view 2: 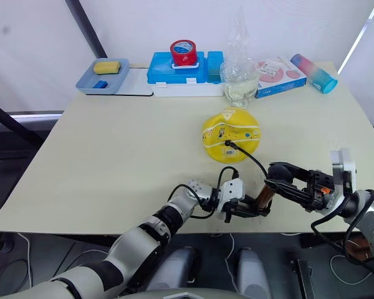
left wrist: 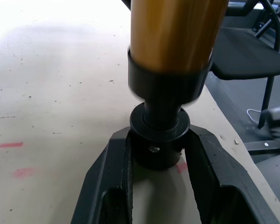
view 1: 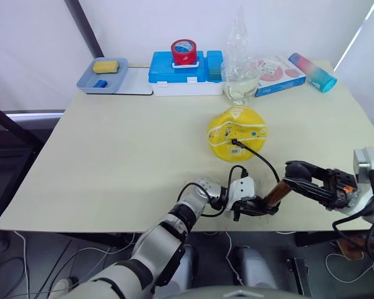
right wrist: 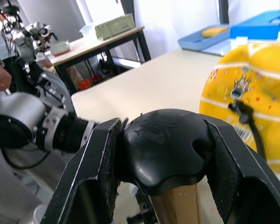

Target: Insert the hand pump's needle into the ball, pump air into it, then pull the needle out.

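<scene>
Near the desk's [view 1: 112,168] front edge, the hand pump [view 1: 278,193] is held up at a tilt, its long axis running along that edge. The left gripper [view 1: 254,205] clenches its black end cap, and the right gripper [view 1: 294,176] clamps the T-handle. The black hose [view 1: 262,157] arcs toward the desk's middle, to the ball [view 1: 237,132]. The right wrist view shows the needle [right wrist: 241,106] apparently seated in the ball. No writing is legible.

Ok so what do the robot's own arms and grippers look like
Both arms have silver-grey shells with black joints. The left gripper has a white housing, black fingers and a looping black cable. The right gripper is mostly black with orange-red details, on a pale grey wrist block with black cable.
</scene>
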Robot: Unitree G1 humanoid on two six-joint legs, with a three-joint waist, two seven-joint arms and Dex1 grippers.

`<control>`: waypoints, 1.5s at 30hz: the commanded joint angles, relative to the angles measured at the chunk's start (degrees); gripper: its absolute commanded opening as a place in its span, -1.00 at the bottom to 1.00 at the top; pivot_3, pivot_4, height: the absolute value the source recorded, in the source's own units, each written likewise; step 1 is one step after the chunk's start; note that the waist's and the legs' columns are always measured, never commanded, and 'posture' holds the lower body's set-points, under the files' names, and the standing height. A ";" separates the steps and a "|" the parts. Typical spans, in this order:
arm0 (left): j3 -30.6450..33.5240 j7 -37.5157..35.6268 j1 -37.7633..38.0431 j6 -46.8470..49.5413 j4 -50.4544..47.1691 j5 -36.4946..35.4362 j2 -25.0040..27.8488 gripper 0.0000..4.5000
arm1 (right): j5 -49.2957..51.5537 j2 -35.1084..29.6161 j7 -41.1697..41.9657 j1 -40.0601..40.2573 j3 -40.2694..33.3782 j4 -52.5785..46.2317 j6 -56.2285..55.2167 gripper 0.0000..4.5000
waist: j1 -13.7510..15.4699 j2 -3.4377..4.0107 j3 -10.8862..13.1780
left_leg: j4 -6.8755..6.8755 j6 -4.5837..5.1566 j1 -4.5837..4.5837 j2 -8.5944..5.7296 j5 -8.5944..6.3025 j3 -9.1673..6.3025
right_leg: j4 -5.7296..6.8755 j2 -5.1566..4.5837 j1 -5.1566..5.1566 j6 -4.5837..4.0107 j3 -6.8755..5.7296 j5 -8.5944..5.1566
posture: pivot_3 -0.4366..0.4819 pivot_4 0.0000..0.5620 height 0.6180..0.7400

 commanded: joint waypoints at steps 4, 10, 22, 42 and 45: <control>-1.60 -0.62 1.05 -1.49 3.36 3.00 0.95 -0.51 | 9.36 -6.52 -1.39 -3.52 -10.21 -3.01 4.09 -0.13 | 0.00 0.00 -0.01 | 0.02 0.00 0.01 0.00 0.00 0.01 | 0.00 0.00 0.01 0.01 0.00 0.00 | -0.05 -0.47 0.99; -1.58 -0.44 0.81 -2.33 4.24 3.25 0.73 -0.51 | 17.93 -13.85 -1.55 -7.10 -16.24 -1.59 10.26 -0.13 | 0.01 -0.05 -0.02 | 0.01 0.00 -0.02 0.01 0.00 -0.02 | -0.01 -0.01 0.01 -0.10 -0.02 0.06 | -0.05 -0.47 0.99; -1.67 0.63 0.92 -2.89 4.81 3.73 0.22 -0.51 | 22.22 -20.20 -1.43 -13.11 -16.49 1.49 18.95 -0.13 | 0.10 -0.09 -0.01 | 0.02 0.09 -0.08 -0.01 -0.05 0.04 | -0.05 -0.07 -0.01 -0.22 -0.02 0.13 | -0.05 -0.47 0.99; -1.13 4.24 -0.49 -2.62 6.71 5.79 -1.30 -0.51 | -11.39 -4.22 0.63 2.06 7.74 6.05 -3.04 -0.13 | 0.11 -1.09 -1.09 | 0.17 0.10 0.25 0.02 -0.07 -0.06 | -0.06 -0.06 0.34 0.09 -0.09 0.04 | -0.05 -0.47 0.99; -1.52 4.48 -1.45 -2.83 7.22 6.65 -1.50 -0.51 | -8.56 -3.46 0.64 1.14 4.61 5.45 -3.46 -0.13 | 0.07 -1.08 -1.13 | 0.23 0.10 0.28 0.03 -0.07 -0.09 | -0.06 -0.05 0.41 0.10 -0.12 0.05 | -0.05 -0.47 0.99</control>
